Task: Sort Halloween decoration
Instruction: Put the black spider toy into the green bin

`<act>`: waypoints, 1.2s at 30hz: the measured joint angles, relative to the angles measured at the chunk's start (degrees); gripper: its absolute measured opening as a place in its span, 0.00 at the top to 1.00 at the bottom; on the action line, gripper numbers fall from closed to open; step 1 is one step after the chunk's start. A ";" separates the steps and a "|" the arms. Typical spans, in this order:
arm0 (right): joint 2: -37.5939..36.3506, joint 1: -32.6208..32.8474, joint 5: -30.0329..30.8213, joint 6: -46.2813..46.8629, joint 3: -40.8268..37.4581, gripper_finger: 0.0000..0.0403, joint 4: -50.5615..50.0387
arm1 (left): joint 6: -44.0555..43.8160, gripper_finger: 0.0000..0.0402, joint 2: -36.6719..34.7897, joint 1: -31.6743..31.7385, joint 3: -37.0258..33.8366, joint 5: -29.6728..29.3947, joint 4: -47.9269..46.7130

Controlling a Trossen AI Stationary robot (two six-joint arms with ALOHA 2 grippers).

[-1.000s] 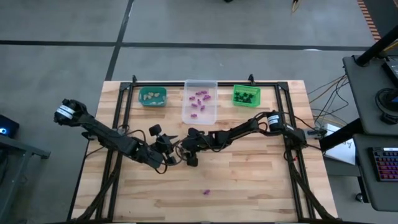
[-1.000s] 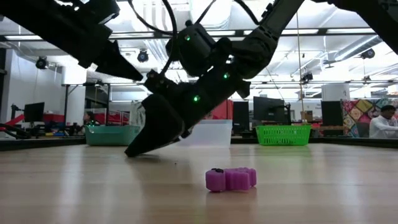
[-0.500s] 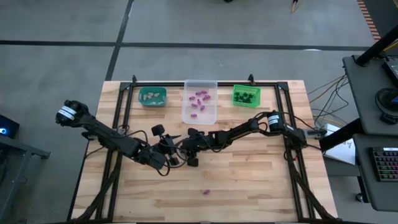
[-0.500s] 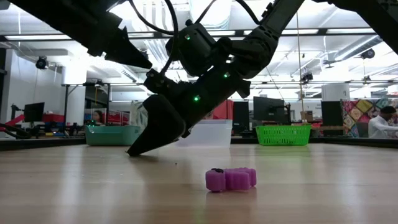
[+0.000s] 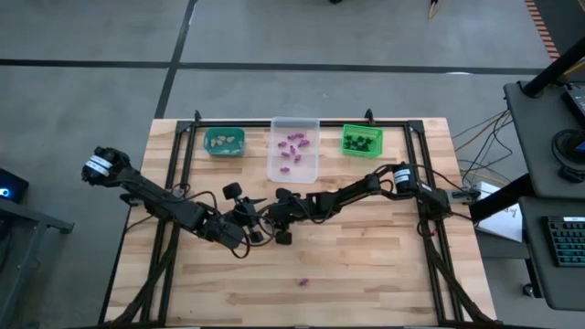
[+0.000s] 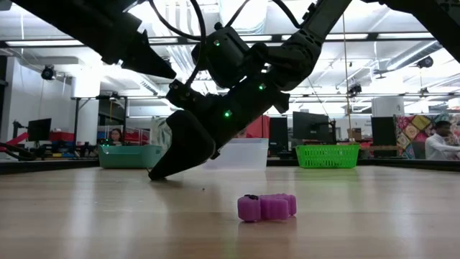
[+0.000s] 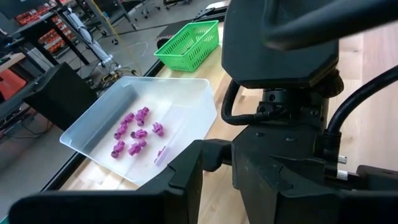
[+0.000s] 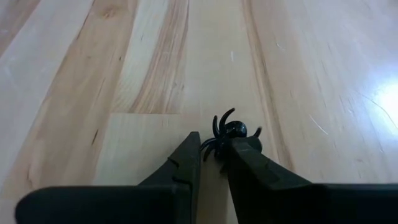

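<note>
**Right hand pinching a black spider at mid-tabletop**

Right hand (image 8: 213, 155) is sitting tips-down on the tabletop (image 5: 366, 265), fingers (image 8: 180, 163) squeezing in on a black spider (image 8: 227, 134) — legs are sticking out past the tips; spider is resting on the wood; in the low view the same hand (image 6: 169, 171) is touching down behind the loose purple trinket (image 6: 267, 206).

Left hand (image 5: 249, 228) is hanging just beside the right one, raised off the wood; cannot tell whether it is clenched or released.

Sorted pieces are lying in the bins along the far edge — beige ones in the teal bin (image 5: 224, 142), purple ones in the clear bin (image 5: 293, 150), black ones in the green bin (image 5: 362, 140); that single purple trinket (image 5: 303, 282) is lying alone near the front edge, well apart from both hands.
</note>
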 joint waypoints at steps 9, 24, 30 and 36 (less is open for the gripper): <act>-1.66 -0.09 0.42 -1.05 -0.17 0.86 -2.19 | -0.07 0.81 -0.02 -0.02 -0.02 -0.83 -0.81; -9.84 -0.73 0.18 -3.53 -0.15 0.86 -21.58 | -3.18 0.81 -0.07 -0.02 -0.02 -0.85 -3.49; -15.55 -1.68 0.50 -5.03 -0.13 0.86 -34.67 | -4.01 0.81 -0.07 -0.02 -0.02 -0.85 -3.48; -22.47 -4.20 3.43 -5.20 -0.11 0.86 -49.29 | -4.60 0.81 -0.07 -0.02 -0.02 -0.85 -3.34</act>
